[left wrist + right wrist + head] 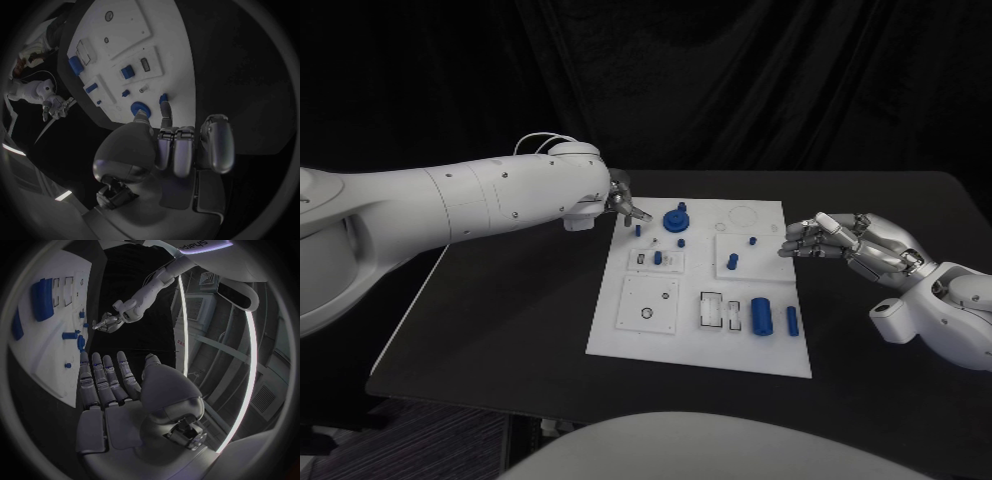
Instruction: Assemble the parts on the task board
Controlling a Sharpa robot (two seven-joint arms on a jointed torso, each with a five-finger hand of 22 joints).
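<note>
The white task board (629, 335) lies in the middle of the table with several blue parts on it. A round blue knob (678, 218) stands near its far edge and a blue peg (638, 229) near its far left corner. A thick blue cylinder (762, 314) lies toward the near right. My left hand (623, 204) hovers at the board's far left corner; its thumb (142, 119) points toward the knob and one finger (165, 114) toward the blue peg, with nothing between them, the other fingers curled. My right hand (855, 241) floats off the board's right edge, fingers stretched out, empty.
Small blue pegs (733, 262) stand in the board's middle, and a slim blue cylinder (792, 320) lies beside the thick one. White rectangular sockets (713, 308) sit near the cylinders. Bare black table (502, 320) spreads left of the board.
</note>
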